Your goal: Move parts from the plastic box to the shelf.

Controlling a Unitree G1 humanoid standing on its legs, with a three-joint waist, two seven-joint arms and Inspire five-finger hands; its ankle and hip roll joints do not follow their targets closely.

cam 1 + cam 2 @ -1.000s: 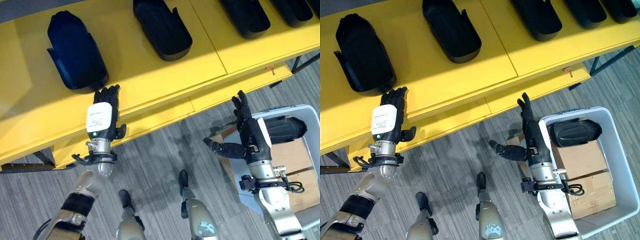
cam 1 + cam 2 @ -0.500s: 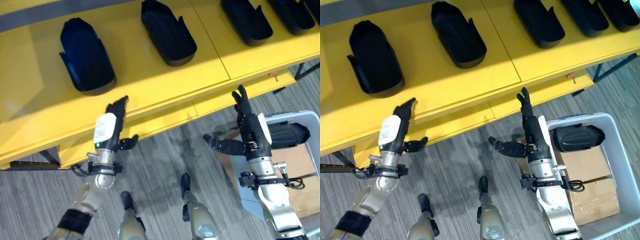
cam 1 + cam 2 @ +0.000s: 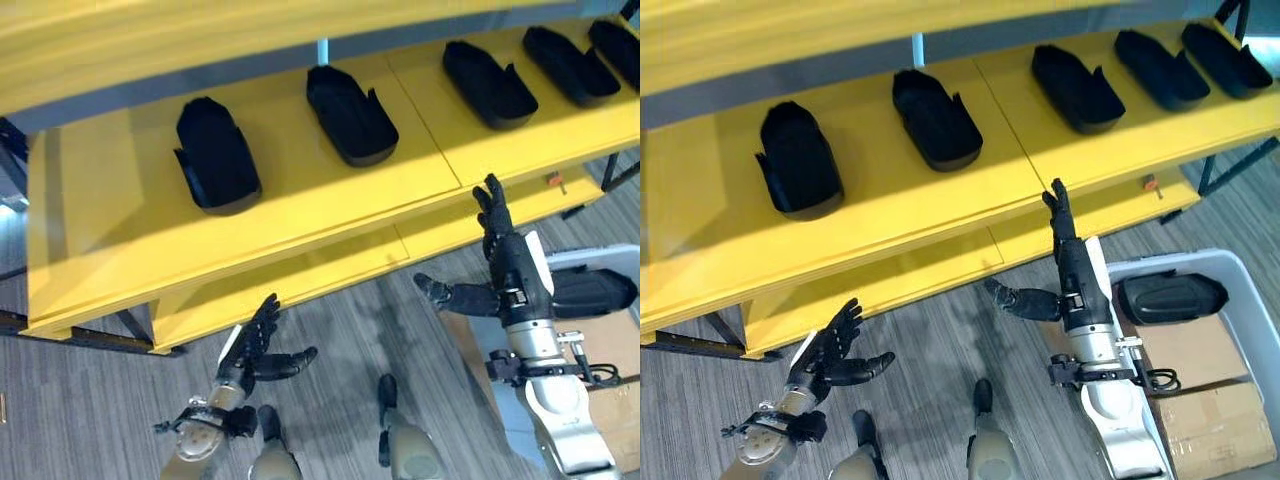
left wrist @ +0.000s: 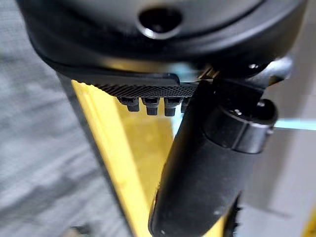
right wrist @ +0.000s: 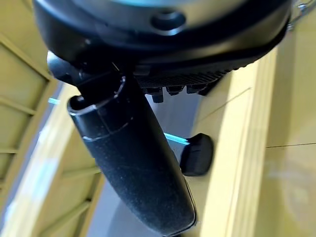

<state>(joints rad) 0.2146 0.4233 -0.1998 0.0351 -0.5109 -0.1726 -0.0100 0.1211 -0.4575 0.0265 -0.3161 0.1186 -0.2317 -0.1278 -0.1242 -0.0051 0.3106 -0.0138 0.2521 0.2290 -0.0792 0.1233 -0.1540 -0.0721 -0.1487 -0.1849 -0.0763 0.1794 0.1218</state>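
Now we log both hands empty, fingers straight: left hand (image 3: 255,345) moved away from the yellow metal shelf (image 3: 300,215), right hand (image 3: 510,265) beside the grey plastic box (image 3: 1240,275). One black moulded part (image 3: 1170,298) remains inside; next pickup pending.

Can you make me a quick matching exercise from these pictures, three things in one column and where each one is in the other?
Things:
1. left hand
2. right hand
3. black part

Places:
A. in the plastic box
B. open, over the floor in front of the shelf
C. open, fingers up by the shelf's front edge

Pairs: 1-B, 2-C, 3-A
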